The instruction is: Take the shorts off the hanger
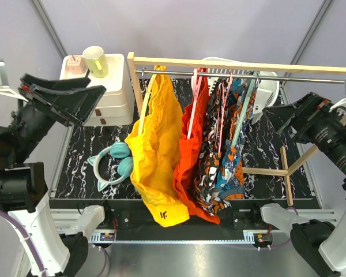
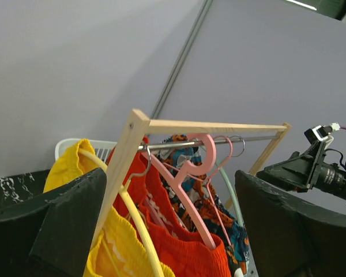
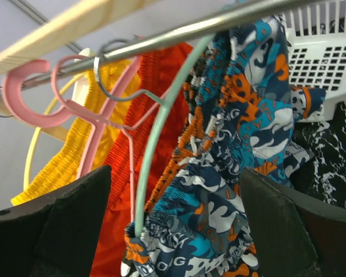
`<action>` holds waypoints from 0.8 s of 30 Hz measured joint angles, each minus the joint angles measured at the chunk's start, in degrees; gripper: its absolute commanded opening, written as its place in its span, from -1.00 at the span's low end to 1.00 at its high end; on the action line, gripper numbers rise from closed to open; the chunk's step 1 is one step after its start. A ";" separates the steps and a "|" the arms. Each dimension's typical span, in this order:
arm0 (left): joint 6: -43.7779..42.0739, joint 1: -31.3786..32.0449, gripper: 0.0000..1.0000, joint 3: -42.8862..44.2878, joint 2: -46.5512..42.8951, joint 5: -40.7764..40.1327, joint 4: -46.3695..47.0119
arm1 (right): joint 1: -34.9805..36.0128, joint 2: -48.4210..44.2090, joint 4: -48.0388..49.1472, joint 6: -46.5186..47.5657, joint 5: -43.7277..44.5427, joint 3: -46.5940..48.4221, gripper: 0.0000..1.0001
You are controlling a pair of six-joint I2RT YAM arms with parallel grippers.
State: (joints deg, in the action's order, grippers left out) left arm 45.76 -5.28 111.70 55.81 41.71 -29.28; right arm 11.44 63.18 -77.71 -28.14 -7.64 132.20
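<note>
Two patterned shorts hang on the rack's metal rod [image 1: 242, 75]. The blue/teal shorts [image 1: 235, 167] hang on a pale green hanger [image 1: 242, 115]. The dark grey, orange-blotched shorts [image 1: 210, 164] hang to their left on a thin pink hanger [image 1: 222, 115]. In the right wrist view the blue/teal shorts [image 3: 248, 121] and green hanger [image 3: 153, 156] sit between my fingers. My right gripper [image 3: 174, 190] is open and holds nothing; from above it [image 1: 285, 121] is right of the shorts. My left gripper [image 1: 83, 101] is open and empty, left of the rack, and faces the rack end [image 2: 168, 190].
Plain yellow shorts [image 1: 155, 150] and plain orange-red shorts [image 1: 191, 156] hang left of the patterned ones. The rack has a wooden frame [image 1: 219, 62] and a foot [image 1: 285, 170]. Teal headphones [image 1: 118, 161], a white drawer box [image 1: 112, 92] with a green cup [image 1: 96, 60], and a white basket [image 1: 271, 89] are nearby.
</note>
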 measured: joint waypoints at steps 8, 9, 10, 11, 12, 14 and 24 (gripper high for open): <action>0.94 0.50 0.93 -15.80 -7.56 0.87 1.01 | -0.04 -6.40 -0.52 -1.01 1.01 -10.64 1.00; 0.87 0.72 0.93 -17.18 -7.89 0.87 1.29 | -0.04 -7.34 -0.52 -1.27 0.92 -12.09 1.00; 0.85 1.81 0.93 -18.29 -8.20 0.83 1.46 | -0.04 -8.26 -0.63 -1.60 0.63 -13.62 1.00; 0.79 2.91 0.93 -19.56 -8.48 0.55 1.55 | -0.04 -9.14 -0.55 -1.90 0.31 -15.26 1.00; 0.61 4.28 0.92 -20.92 -8.61 0.28 1.64 | -0.04 -10.12 -0.55 -2.32 -0.22 -17.00 1.00; 0.13 8.76 0.92 -23.41 -8.59 -0.48 1.70 | -0.04 -11.93 -0.55 -3.28 -1.55 -20.63 0.99; -11.78 62.05 0.83 -15.28 4.72 -34.64 -4.68 | -0.11 -15.52 -1.40 -6.47 -7.54 -26.91 1.00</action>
State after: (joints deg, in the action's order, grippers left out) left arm 33.98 56.77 96.42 60.53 7.07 -33.95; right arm 11.33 47.66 -79.11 -34.61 -15.18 105.30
